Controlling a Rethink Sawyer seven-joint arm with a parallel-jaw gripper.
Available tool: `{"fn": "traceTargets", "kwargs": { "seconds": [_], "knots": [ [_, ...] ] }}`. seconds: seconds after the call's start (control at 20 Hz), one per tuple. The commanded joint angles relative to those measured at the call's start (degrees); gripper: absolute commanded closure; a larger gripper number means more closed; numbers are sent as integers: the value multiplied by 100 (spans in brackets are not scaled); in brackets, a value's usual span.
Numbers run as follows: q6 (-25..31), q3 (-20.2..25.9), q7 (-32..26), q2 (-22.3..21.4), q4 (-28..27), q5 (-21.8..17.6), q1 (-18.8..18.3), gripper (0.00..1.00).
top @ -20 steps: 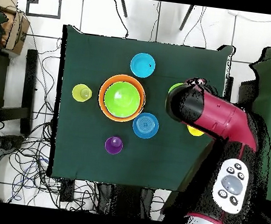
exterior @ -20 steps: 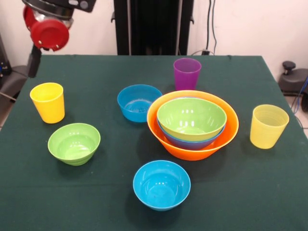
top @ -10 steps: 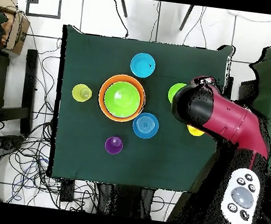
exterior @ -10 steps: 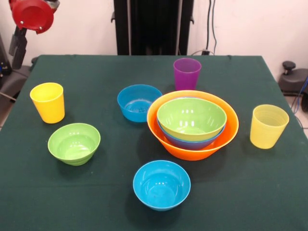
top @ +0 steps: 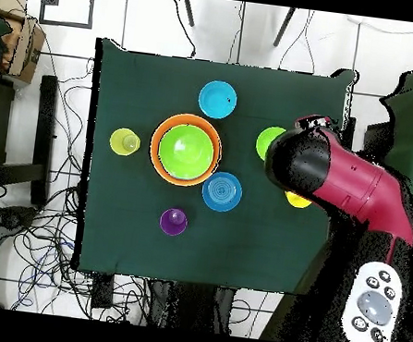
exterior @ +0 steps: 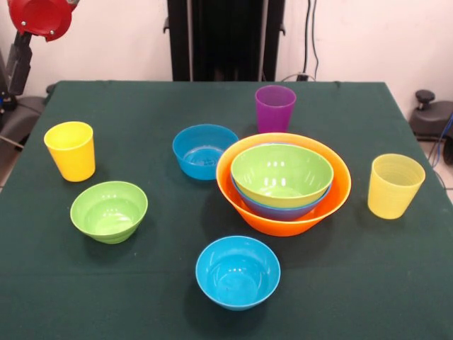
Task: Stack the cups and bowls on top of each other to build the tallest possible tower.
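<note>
The tower is a big orange bowl point(exterior: 283, 225) point(top: 158, 145) holding a blue bowl point(exterior: 283, 210) and, nested in that, a green bowl point(exterior: 282, 173) point(top: 187, 151). Loose around it are two small blue bowls point(exterior: 205, 150) point(exterior: 237, 271), a small green bowl point(exterior: 109, 210) point(top: 267, 139), a purple cup point(exterior: 274, 108) point(top: 173, 221), a ribbed pale yellow cup point(exterior: 394, 185) point(top: 125, 140) and an opaque yellow cup point(exterior: 71, 150). The gripper point(exterior: 18, 64) hangs as a dark piece under the arm's red joint point(exterior: 39, 18), high beyond the table's left corner, touching nothing.
In the overhead view the red arm point(top: 339, 181) covers most of the yellow cup point(top: 298, 201) and reaches beside the small green bowl. Cables and furniture lie on the floor around the green table point(exterior: 141, 297).
The arm has risen and drawn away toward the upper left of the front view, to the right in the overhead view. No cup or bowl has moved.
</note>
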Motion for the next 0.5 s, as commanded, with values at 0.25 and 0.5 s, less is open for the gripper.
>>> {"fn": "traceTargets", "kwargs": {
  "seconds": [0.25,0.5],
  "knots": [
    [69,529,-277,269,560,-360,130,0],
    [74,580,-124,337,576,-232,149,0]
  ]
}}
